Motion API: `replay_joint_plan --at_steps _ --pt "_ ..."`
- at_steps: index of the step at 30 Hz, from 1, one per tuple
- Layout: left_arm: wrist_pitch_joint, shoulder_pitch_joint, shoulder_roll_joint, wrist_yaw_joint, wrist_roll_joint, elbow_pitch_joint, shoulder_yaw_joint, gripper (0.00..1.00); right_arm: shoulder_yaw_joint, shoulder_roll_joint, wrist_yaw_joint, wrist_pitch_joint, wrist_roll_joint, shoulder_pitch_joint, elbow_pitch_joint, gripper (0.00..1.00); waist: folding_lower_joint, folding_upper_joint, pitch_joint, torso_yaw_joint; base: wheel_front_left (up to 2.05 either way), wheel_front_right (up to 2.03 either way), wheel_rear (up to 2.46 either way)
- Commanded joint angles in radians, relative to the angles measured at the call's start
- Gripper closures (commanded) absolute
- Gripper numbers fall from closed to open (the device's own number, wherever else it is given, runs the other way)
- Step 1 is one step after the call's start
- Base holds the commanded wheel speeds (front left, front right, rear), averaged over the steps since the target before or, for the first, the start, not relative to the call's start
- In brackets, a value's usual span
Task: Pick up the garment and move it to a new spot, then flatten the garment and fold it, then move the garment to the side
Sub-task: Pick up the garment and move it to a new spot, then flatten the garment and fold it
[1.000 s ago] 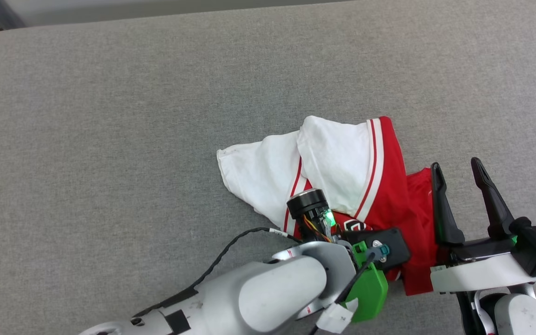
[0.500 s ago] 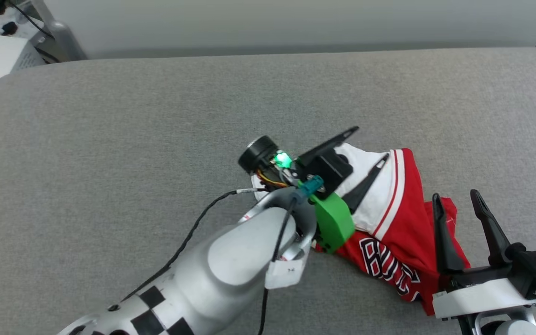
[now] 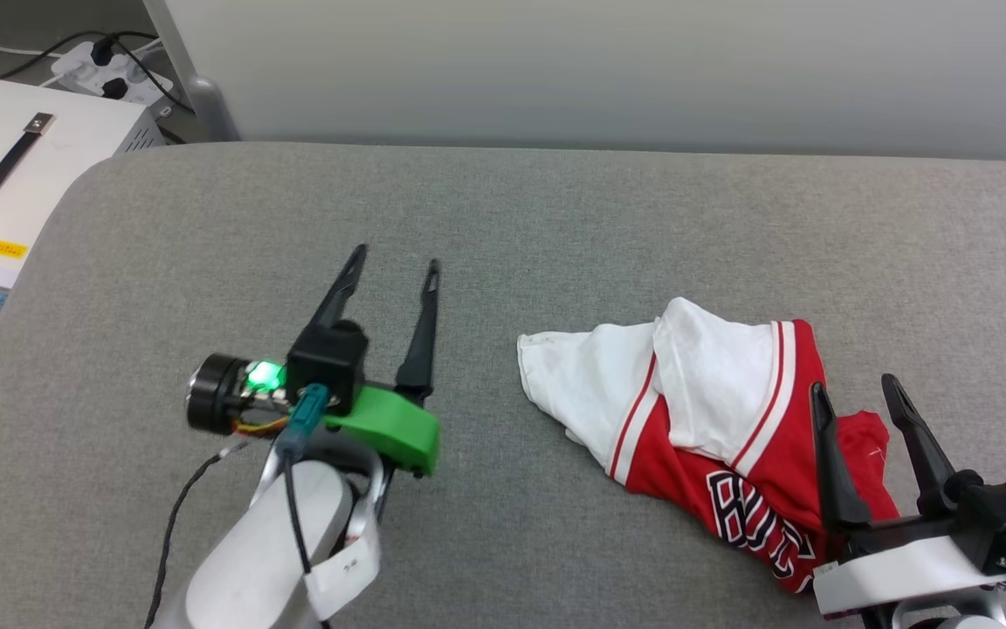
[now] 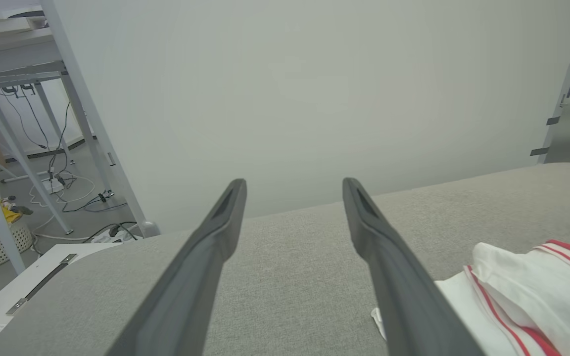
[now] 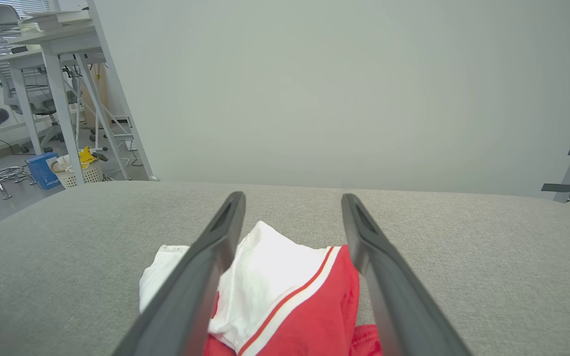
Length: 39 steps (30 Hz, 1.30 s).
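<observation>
The garment (image 3: 713,428) lies crumpled on the grey surface at the right, red with white sleeves, striped trim and black lettering. Well to its left, my left gripper (image 3: 394,260) hangs open and empty above bare fabric; the left wrist view catches the garment (image 4: 522,291) at its lower right, past the gripper (image 4: 293,184). My right gripper (image 3: 855,386) is open over the garment's near right part, nothing between its fingers. In the right wrist view the garment (image 5: 285,291) lies below the spread gripper (image 5: 292,198).
The grey padded table (image 3: 503,210) has a rounded far-left corner. A white box with a handle (image 3: 23,166) and a power strip (image 3: 119,70) stand on the floor beyond it. A pale wall panel (image 3: 608,70) runs behind. Desks and a basket (image 5: 74,173) are at the left.
My left gripper has opened, let go of the garment, lifted off it and swung away to the left. The head camera has tilted up, so the wall and floor show. My right gripper stays open.
</observation>
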Motion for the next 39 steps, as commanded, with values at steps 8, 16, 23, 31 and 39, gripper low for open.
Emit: replay_joint_plan --at_steps 8,16,23,31,39 --pt "-0.005 0.256 -0.009 -0.018 0.082 -0.106 0.191 0.00 -0.010 -0.001 -0.001 -0.002 -0.008 0.039 0.015 0.00 0.0000 0.0000 -0.039 -0.006 0.00 0.00 0.00" --pt "-0.005 0.397 -0.072 -0.098 0.150 -0.126 0.295 0.00 -0.018 -0.001 -0.001 -0.002 -0.004 0.062 0.029 0.00 0.0000 0.0000 -0.063 -0.010 0.00 0.00 0.00" --pt "-0.005 0.446 -0.130 -0.159 0.196 -0.117 0.356 0.00 -0.015 -0.001 -0.001 -0.002 -0.002 0.083 0.040 0.00 0.0000 0.0000 -0.079 -0.009 0.00 0.00 0.00" --pt "-0.005 0.471 -0.166 -0.203 0.238 -0.108 0.418 0.00 -0.013 -0.001 -0.001 -0.002 0.001 0.096 0.047 0.00 0.0000 0.0000 -0.091 -0.010 0.00 0.00 0.00" --pt "-0.005 0.476 -0.187 -0.235 0.265 -0.095 0.455 0.00 -0.012 -0.001 -0.001 -0.002 0.005 0.091 0.052 0.00 0.0000 0.0000 -0.096 -0.007 0.00 0.00 0.00"
